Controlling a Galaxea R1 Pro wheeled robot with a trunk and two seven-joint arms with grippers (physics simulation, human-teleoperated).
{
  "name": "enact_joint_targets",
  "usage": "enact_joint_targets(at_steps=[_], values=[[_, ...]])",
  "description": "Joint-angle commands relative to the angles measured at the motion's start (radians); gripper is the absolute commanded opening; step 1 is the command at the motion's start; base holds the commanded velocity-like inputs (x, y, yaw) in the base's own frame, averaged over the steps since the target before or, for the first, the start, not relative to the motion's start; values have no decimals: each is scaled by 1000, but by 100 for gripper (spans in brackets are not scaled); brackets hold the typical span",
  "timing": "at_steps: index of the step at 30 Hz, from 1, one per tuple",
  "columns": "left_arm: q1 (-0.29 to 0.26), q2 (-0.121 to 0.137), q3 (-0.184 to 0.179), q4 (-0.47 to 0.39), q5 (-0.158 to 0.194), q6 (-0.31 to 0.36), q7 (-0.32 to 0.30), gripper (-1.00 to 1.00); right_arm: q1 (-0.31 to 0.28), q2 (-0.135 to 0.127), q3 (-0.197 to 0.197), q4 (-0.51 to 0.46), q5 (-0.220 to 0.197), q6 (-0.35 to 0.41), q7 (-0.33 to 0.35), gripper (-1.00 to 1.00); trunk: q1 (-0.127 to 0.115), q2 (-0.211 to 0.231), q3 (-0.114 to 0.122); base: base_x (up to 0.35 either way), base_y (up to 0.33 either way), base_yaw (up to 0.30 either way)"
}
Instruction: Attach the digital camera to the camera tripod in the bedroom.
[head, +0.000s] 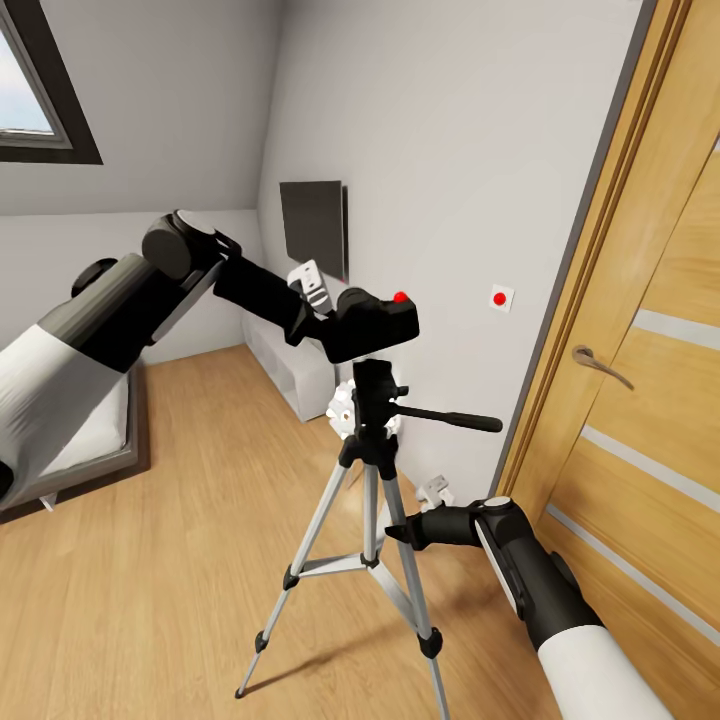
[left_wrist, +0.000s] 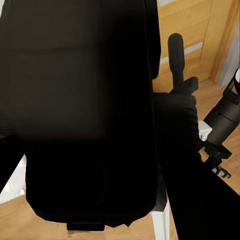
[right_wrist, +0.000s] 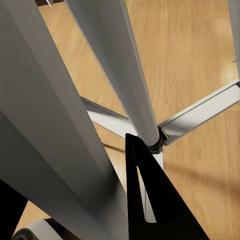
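- Left of frame, head view: the left gripper (head: 335, 318) is closed on the small black boxy digital camera with a red dot (head: 372, 325), carried at centre frame.
- Centre: the camera sits directly over the black head of the silver-legged camera tripod (head: 372, 392). It appears to touch; seating cannot be confirmed. Judged: transport done, attachment and release outstanding.
- Lower right: the right gripper (head: 398, 531) is against a tripod leg (right_wrist: 112, 75); its jaw state cannot be told.
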Motion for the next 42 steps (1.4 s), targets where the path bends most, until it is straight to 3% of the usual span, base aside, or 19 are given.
enact_joint_targets(at_steps=[1,8,22,37,42], values=[[-2,1,2,0,5,5,0,-100,-1,1,-1,-1,4,4,8,-100,1,-2,-3,0,0,0],[-2,1,2,-1,0,4,0,-100,-1,1,-1,-1,5,2,8,-100,1,-2,-3,0,0,0],[-2,3,-5,-23,-61,-9,-10,-100,-1,1,-1,-1,5,0,7,-100,1,-2,-3,0,0,0],[-2,1,-9,-21,-70,-35,-12,-100,-1,1,-2,-1,-6,-1,6,-100,1,-2,-3,0,0,0],[-30,-5,-12,-49,-64,-21,-34,-100,-1,3,-2,11,-2,-6,5,-100,1,-2,-3,0,0,0]])
